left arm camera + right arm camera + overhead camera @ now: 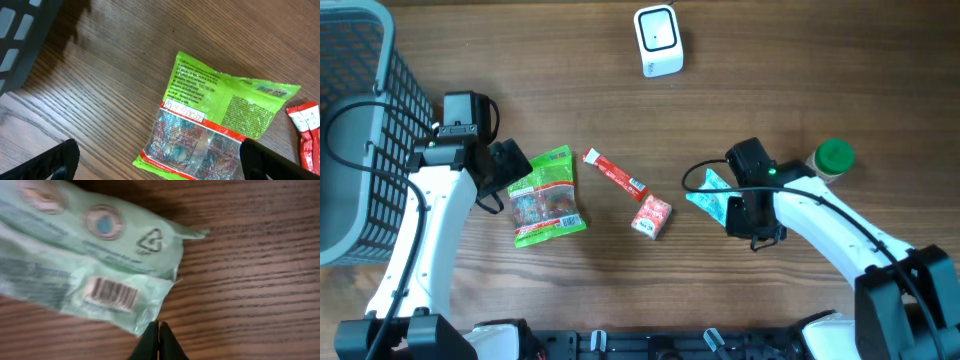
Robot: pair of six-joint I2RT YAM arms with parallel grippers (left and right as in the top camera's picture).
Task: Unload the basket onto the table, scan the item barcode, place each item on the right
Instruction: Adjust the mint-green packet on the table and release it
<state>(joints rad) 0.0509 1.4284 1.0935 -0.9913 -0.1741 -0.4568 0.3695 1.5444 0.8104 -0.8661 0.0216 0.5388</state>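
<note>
You get only a sliver of the pale green packet [706, 196] overhead, the right tool [736, 212] covering the rest, its fine print blurs in the wrist view, and the gray basket [360, 150] runs off the left edge.

Overhead looks straight down; wrist cameras hover close over the same table [800, 60]

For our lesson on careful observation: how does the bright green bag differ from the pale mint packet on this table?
The green bag is vivid lime with a clear window showing its contents; the mint packet is pale with no such window. The green bag shows nearly whole overhead; the mint packet is partly hidden under the right arm, the shut right gripper at its edge. Both are flat plastic packs on the wooden table.
</note>
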